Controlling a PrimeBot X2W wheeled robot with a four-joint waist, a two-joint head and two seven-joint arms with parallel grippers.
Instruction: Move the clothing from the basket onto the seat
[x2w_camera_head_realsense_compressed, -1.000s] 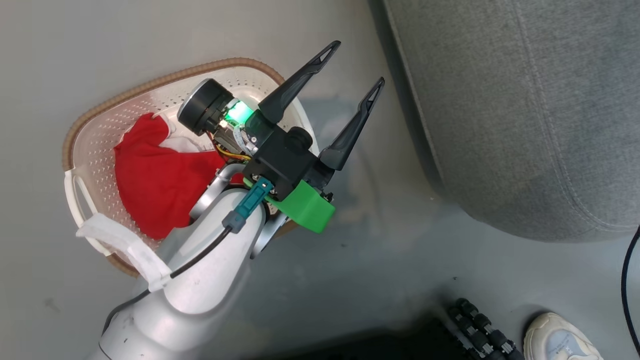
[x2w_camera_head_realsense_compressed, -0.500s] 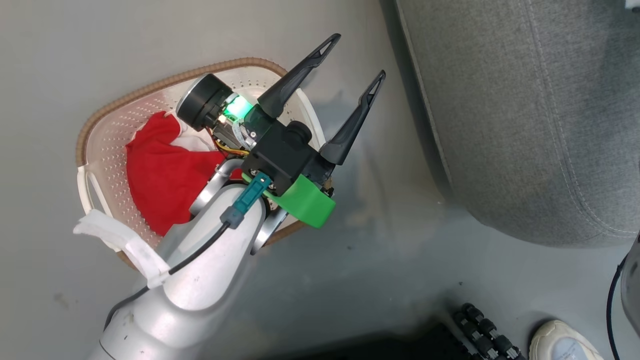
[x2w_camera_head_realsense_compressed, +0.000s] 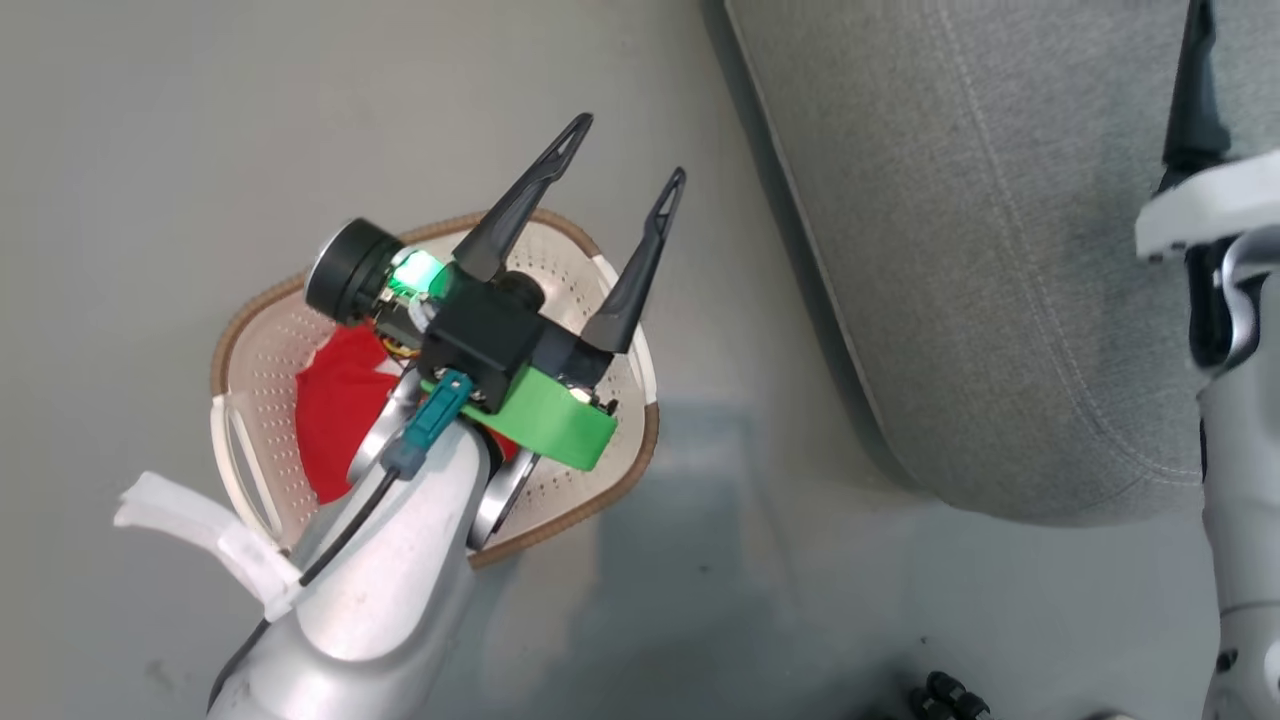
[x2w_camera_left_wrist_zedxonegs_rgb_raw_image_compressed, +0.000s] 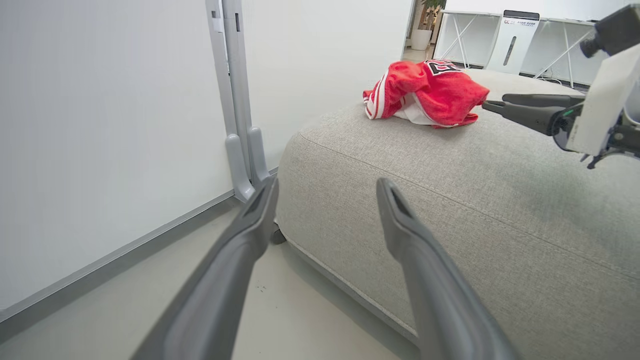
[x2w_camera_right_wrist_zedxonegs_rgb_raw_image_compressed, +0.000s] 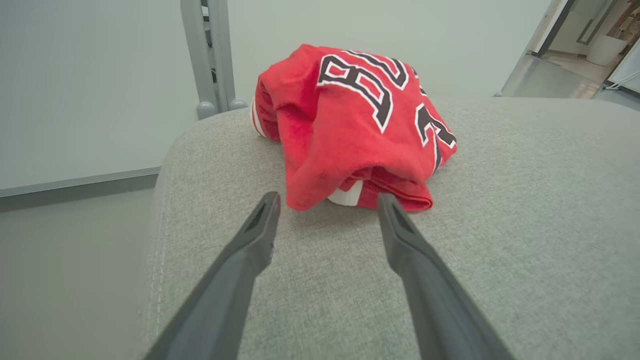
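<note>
Since the clothing (x2w_camera_left_wrist_zedxonegs_rgb_raw_image_compressed: 430, 92) is soft sports fabric, it will likely weigh little, and it will sag and bunch in a pinch rather than hold any shape. One piece, the jersey (x2w_camera_right_wrist_zedxonegs_rgb_raw_image_compressed: 360, 125) with black lettering, lies crumpled on the seat (x2w_camera_right_wrist_zedxonegs_rgb_raw_image_compressed: 500, 225) near a far corner. The right gripper (x2w_camera_right_wrist_zedxonegs_rgb_raw_image_compressed: 327, 200) stands just in front of it, fingers spread wide with nothing between them. One fingertip is at the jersey's folded hem, though contact cannot be told.

A second red garment (x2w_camera_head_realsense_compressed: 335, 430) is heaped in the basket (x2w_camera_head_realsense_compressed: 565, 490) on the floor (x2w_camera_head_realsense_compressed: 150, 150), partly hidden by the left arm (x2w_camera_head_realsense_compressed: 390, 580). The left gripper (x2w_camera_head_realsense_compressed: 630, 148) hangs above the basket, fingers parted and empty. The best hold on that garment is probably a raised fold at the top of the heap. Pinching it deep enough to gather several layers should lift it as one bundle.

Compared with a second ago, the head camera has swung, so the whole picture has shifted. The right arm's pale forearm (x2w_camera_head_realsense_compressed: 1240, 520), with one dark finger, now stands over the seat at the right edge. The left gripper sits more squarely over the basket and hides more of the red garment.
</note>
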